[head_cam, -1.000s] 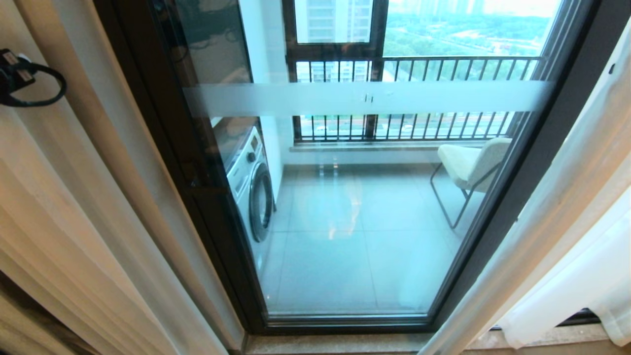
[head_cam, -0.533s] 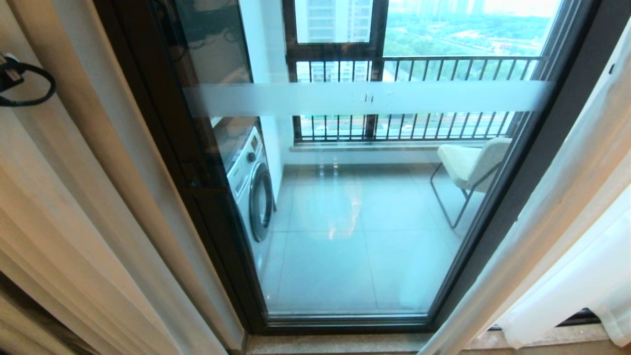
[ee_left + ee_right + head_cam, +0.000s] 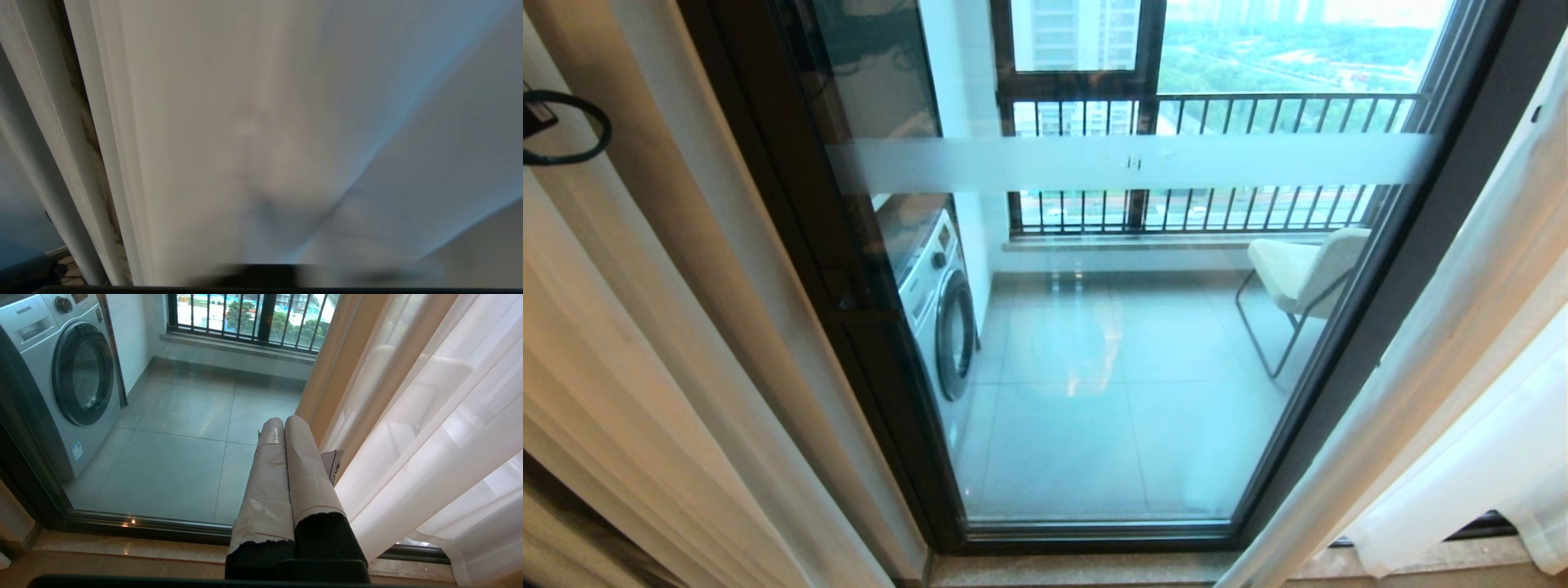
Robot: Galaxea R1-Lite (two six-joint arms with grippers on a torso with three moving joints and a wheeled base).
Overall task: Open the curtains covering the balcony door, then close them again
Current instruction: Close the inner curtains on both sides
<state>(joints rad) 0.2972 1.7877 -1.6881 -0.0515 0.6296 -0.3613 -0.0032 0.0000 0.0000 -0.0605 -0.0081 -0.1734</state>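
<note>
curtains (image 3: 1445,343) either side of balcony door (image 3: 1111,327)

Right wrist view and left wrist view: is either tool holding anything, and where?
Right tool: shut, empty, beside the curtains. Left tool: fabric fills its view; a hold cannot be told.

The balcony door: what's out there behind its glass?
Behind the balcony door stand a washing machine, a pale chair and a black railing over grey floor tiles. The curtains at both sides cover whatever lies farther out.

Head view looks down through the balcony door (image 3: 1127,327); both wrist views sit near the curtains (image 3: 429,437).
</note>
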